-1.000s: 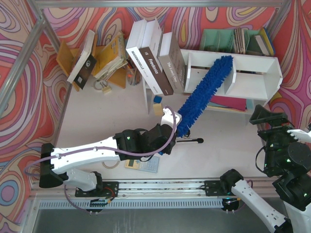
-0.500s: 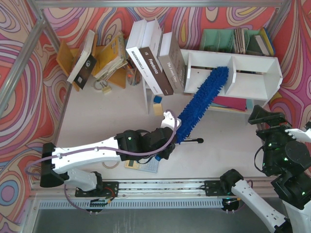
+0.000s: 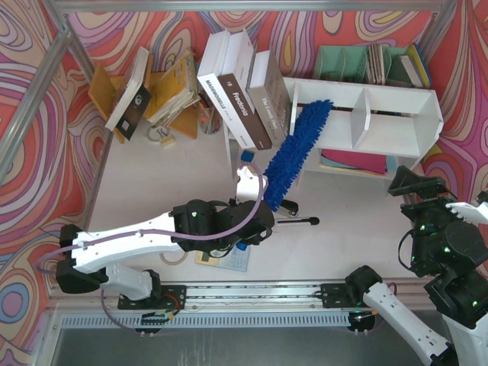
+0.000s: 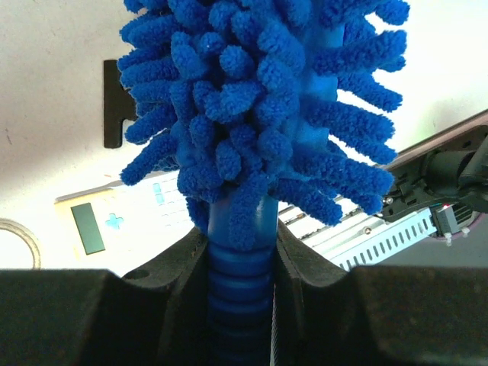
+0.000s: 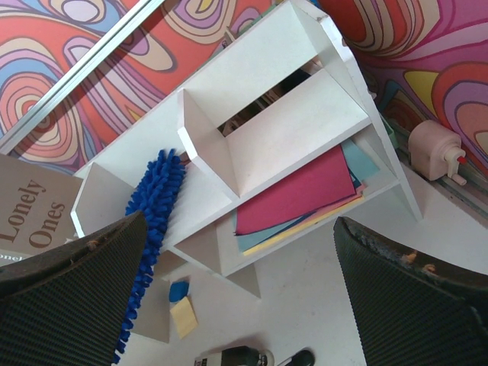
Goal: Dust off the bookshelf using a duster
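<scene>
The white bookshelf stands at the back right, with two box compartments. The bright-blue duster slants up from my left gripper, and its fluffy tip lies in the shelf's left compartment near the left end. In the left wrist view my left gripper is shut on the duster's ribbed blue handle, below the fluffy head. My right gripper is open and empty. It hangs off to the shelf's right and faces the bookshelf and the duster.
Leaning books stand left of the shelf, a yellow book rack further left, and a green file organiser behind. Coloured paper sheets lie under the shelf. A black stapler, a calculator and a tape roll lie near my left arm.
My left arm has swung left, and the duster's tip has slid from the central divider to the left end of the left compartment. The right arm has hardly moved.
</scene>
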Robot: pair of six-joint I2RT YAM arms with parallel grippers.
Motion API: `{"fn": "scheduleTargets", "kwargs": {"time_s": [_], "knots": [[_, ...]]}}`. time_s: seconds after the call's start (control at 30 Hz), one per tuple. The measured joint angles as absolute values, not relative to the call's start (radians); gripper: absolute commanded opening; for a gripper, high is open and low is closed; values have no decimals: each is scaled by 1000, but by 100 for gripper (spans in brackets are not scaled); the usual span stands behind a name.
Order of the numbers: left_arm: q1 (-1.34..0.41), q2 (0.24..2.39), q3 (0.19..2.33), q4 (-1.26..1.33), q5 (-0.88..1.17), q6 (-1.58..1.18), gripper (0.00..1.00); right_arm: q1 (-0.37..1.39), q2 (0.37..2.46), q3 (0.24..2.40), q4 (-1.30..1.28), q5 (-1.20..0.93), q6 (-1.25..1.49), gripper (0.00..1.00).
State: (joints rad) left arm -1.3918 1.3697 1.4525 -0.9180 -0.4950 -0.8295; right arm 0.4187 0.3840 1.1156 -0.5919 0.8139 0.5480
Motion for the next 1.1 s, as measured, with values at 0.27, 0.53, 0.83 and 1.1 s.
{"fn": "scheduleTargets", "kwargs": {"time_s": [0.27, 0.53, 0.83, 1.1], "knots": [[-1403, 1375, 1465, -916, -496, -853, 0, 419, 368, 1104, -593, 816, 551, 97], [-1405, 1453, 1498, -907, -472, -813, 0, 419, 367, 1102, -593, 816, 551, 98], [-1405, 1447, 1530, -924, -524, -802, 0, 419, 360, 1102, -597, 819, 556, 97], [-1406, 1399, 1568, -952, -574, -792, 0, 419, 357, 1093, -597, 820, 563, 98]]}}
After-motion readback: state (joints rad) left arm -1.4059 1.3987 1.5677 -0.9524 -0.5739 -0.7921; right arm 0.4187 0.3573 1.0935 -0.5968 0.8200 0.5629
